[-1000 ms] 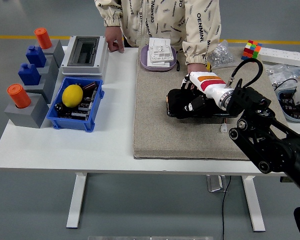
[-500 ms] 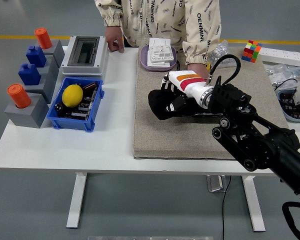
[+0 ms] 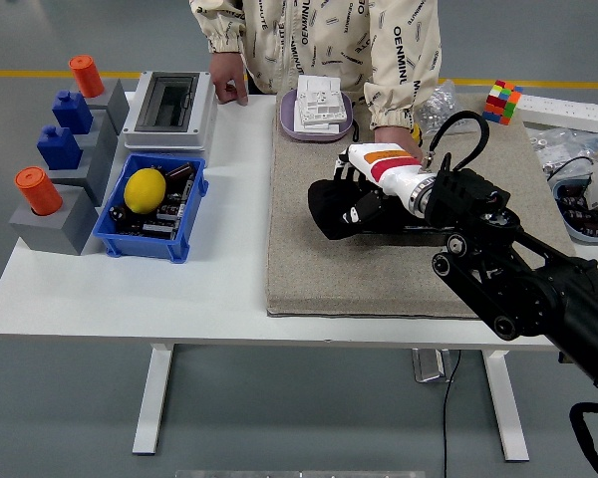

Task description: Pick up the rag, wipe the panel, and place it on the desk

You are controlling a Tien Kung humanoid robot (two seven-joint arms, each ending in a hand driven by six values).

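Far to the left of my working hand I see the grey block stand with orange caps [image 3: 35, 189] and the blue bin [image 3: 151, 209] holding a yellow lemon [image 3: 145, 189], both well clear of the action, with the grey switch box [image 3: 167, 105] behind them. A person stands across the table, one hand [image 3: 229, 88] resting beside that box and the other [image 3: 391, 137] set down just behind my wrist. My right hand [image 3: 351, 206] lies palm-down on the beige mat [image 3: 309, 259], fingers curled over a dark rag [image 3: 329, 214] that bunches under and just left of them; I judge I am gripping it and wiping. The panel beneath is mostly hidden by the hand and rag, so I cannot tell its edges. The white switch plates on the lilac tray [image 3: 317, 110] sit behind the hand. My left arm is out of view. The risks I see: the rag could slip free if my curl loosens, the panel could skid across the mat under sideways pressure, and my forearm could brush the person's nearby hand.
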